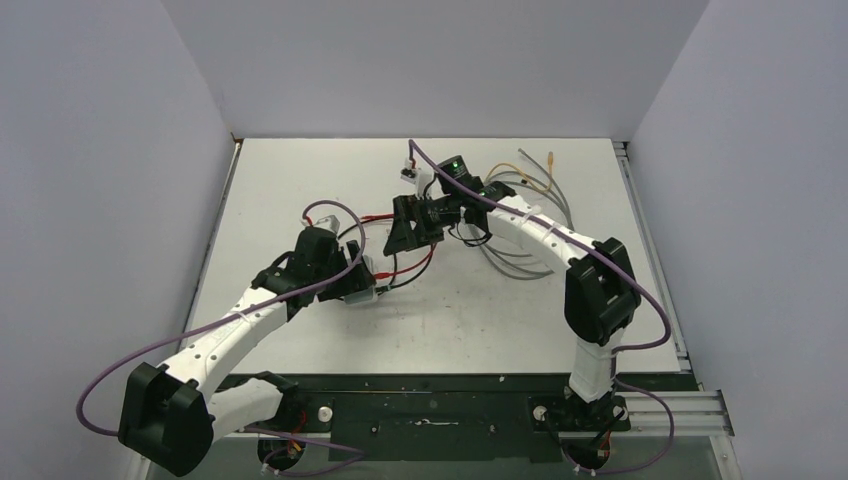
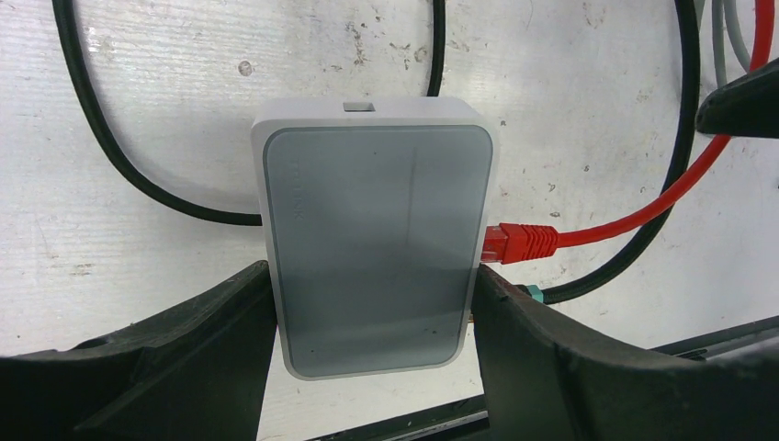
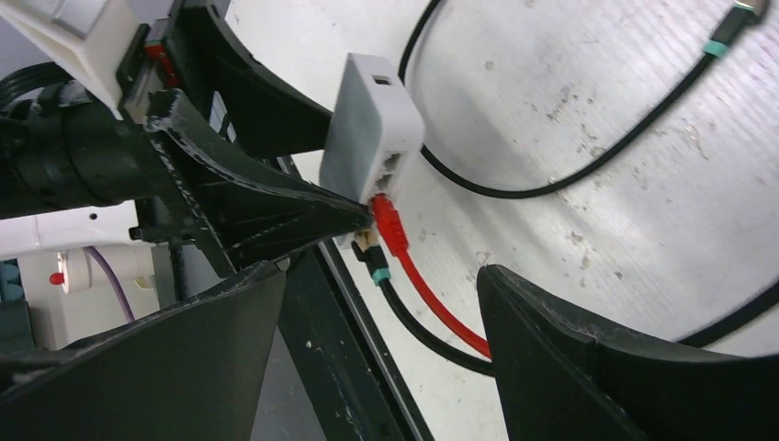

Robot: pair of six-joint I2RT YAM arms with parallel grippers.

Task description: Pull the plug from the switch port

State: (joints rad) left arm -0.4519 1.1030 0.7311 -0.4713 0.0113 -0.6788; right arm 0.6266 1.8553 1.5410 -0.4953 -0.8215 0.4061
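Pale walls enclose a scuffed white tabletop (image 1: 480, 320) strewn with cables. The switch (image 2: 377, 239) is held above it left of centre, in front of the left arm. The left gripper (image 2: 372, 276) is closed on it, its black fingers (image 2: 184, 358) pressed against the two long sides of the box near its near end. On the socket edge, to the right in the left wrist view, a red plug (image 2: 519, 242) sits in a port, and its red cable (image 2: 661, 207) curves away to the upper right. Just below the red plug is a black plug (image 3: 375, 266) with a teal boot; the left gripper's finger hides whether it is seated. A black cable (image 2: 119, 156) loops around the far side of the switch. The right gripper (image 3: 381, 285) hangs near the socket edge with its fingers (image 3: 588, 367) spread wide, holding nothing. In its wrist view the red plug and red cable run between them, apart from both. A bundle of grey cables (image 1: 520, 260) lies under the right arm.
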